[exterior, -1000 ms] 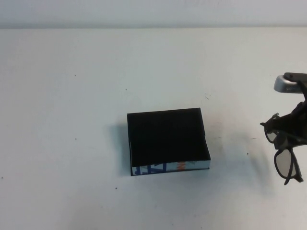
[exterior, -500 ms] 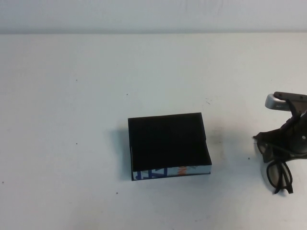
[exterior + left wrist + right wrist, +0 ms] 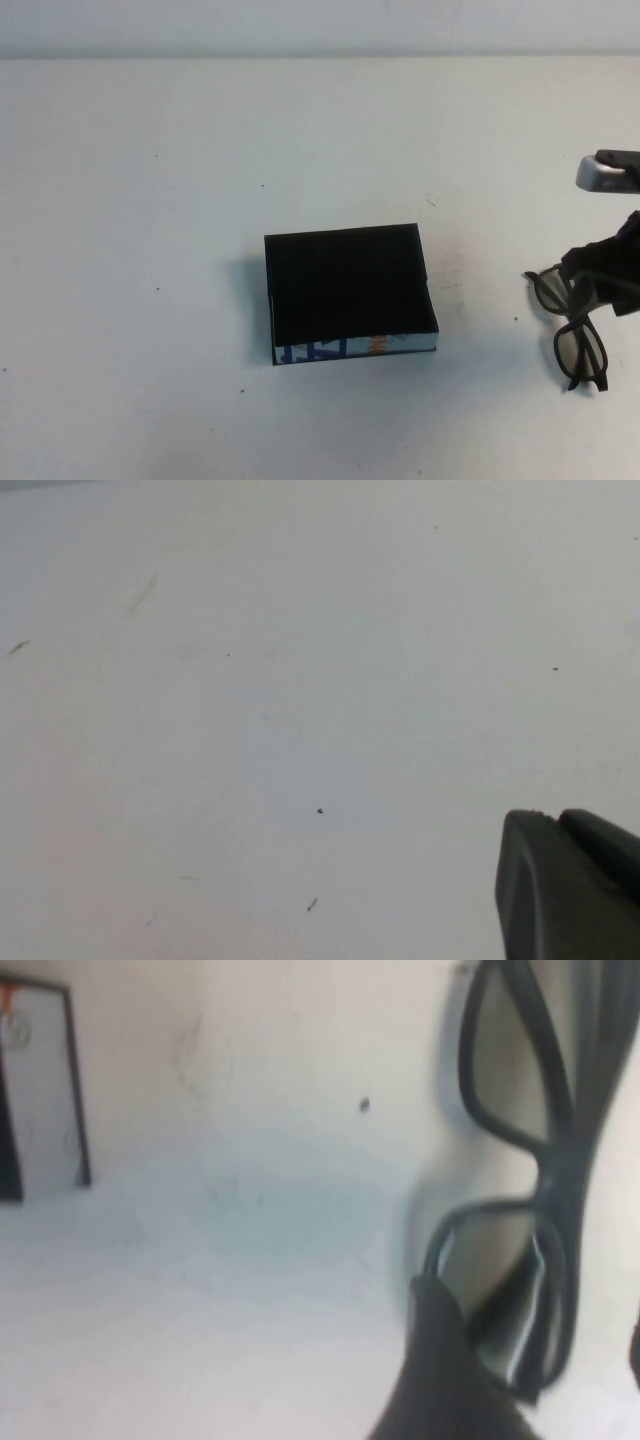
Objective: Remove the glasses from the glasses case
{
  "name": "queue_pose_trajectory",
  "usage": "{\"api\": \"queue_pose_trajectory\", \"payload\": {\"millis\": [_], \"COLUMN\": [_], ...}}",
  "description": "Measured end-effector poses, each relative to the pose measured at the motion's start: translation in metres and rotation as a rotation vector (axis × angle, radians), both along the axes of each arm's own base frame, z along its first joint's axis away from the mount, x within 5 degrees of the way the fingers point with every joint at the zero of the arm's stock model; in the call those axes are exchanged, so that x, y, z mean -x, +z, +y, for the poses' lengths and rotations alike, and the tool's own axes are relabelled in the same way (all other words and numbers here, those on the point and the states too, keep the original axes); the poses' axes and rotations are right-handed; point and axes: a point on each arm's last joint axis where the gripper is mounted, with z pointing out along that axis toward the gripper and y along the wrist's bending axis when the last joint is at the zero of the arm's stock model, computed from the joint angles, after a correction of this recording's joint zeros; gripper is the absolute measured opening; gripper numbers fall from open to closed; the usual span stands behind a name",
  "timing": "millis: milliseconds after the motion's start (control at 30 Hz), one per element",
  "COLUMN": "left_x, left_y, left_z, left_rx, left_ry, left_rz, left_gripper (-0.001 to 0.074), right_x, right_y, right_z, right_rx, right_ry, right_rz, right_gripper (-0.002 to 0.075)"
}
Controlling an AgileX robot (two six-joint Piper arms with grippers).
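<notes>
Right gripper [image 3: 612,272]: matte black body, silver-grey rounded block above it. Left gripper [image 3: 570,885]: dark charcoal, blunt rounded fingertip.

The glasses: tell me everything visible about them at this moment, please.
The glasses are a black, thick-framed pair, plastic by the look, with greyish see-through lenses. They are out of the glasses case, well off to its right near the table's right edge, low over or on the white table; contact cannot be judged. The right end effector is open over the frame near one lens. The arms look folded behind the front. The left end effector is elsewhere, over bare table.
</notes>
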Motion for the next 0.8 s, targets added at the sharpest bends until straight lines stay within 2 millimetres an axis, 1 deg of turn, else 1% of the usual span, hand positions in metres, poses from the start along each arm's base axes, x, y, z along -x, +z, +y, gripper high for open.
{"api": "queue_pose_trajectory", "payload": {"millis": [67,133,200,267,300,367,433,467,500,533,567,600,700,733,767,800], "left_x": [0.0,0.0,0.0,0.0,0.0,0.0,0.0,0.0,0.0,0.0,0.0,0.0,0.0,0.0,0.0,0.0], "left_y": [0.0,0.0,0.0,0.0,0.0,0.0,0.0,0.0,0.0,0.0,0.0,0.0,0.0,0.0,0.0,0.0], "left_z": [0.0,0.0,0.0,0.0,0.0,0.0,0.0,0.0,0.0,0.0,0.0,0.0,0.0,0.0,0.0,0.0], "left_rx": [0.0,0.0,0.0,0.0,0.0,0.0,0.0,0.0,0.0,0.0,0.0,0.0,0.0,0.0,0.0,0.0], "left_ry": [0.0,0.0,0.0,0.0,0.0,0.0,0.0,0.0,0.0,0.0,0.0,0.0,0.0,0.0,0.0,0.0], "left_rz": [0.0,0.0,0.0,0.0,0.0,0.0,0.0,0.0,0.0,0.0,0.0,0.0,0.0,0.0,0.0,0.0], "left_gripper": [-0.0005,-0.0005,-0.0005,-0.0005,-0.0005,-0.0005,-0.0005,-0.0005,-0.0005,-0.0005,-0.0005,-0.0005,-0.0005,-0.0005,-0.0005,-0.0005], "right_x": [0.01,0.024,0.042,0.067,0.083,0.12,0.16,0.18,0.195,0.215,0.233,0.247,0.292,0.301,0.304,0.304], "right_y": [0.017,0.039,0.06,0.082,0.094,0.116,0.132,0.137,0.139,0.139,0.137,0.134,0.112,0.103,0.094,0.09], "right_z": [-0.003,-0.005,-0.008,-0.012,-0.014,-0.019,-0.023,-0.025,-0.027,-0.03,-0.033,-0.036,-0.045,-0.047,-0.049,-0.05], "right_rx": [0.014,0.019,0.024,0.023,0.02,0.005,-0.021,-0.034,-0.044,-0.058,-0.067,-0.069,-0.052,-0.039,-0.018,-0.001], "right_ry": [0.017,0.021,0.017,0.011,0.007,-0.004,-0.018,-0.027,-0.037,-0.053,-0.07,-0.083,-0.111,-0.119,-0.122,-0.124], "right_rz": [-0.02,-0.067,-0.14,-0.23,-0.293,-0.444,-0.609,-0.695,-0.767,-0.854,-0.942,-1.013,-1.27,-1.339,-1.376,-1.401], "right_gripper": [0.0347,0.0306,0.024,0.0154,0.0101,0.0034,0.0004,-0.0003,-0.0006,-0.001,-0.0012,-0.0013,-0.0015,-0.0015,-0.0016,-0.0016]}}
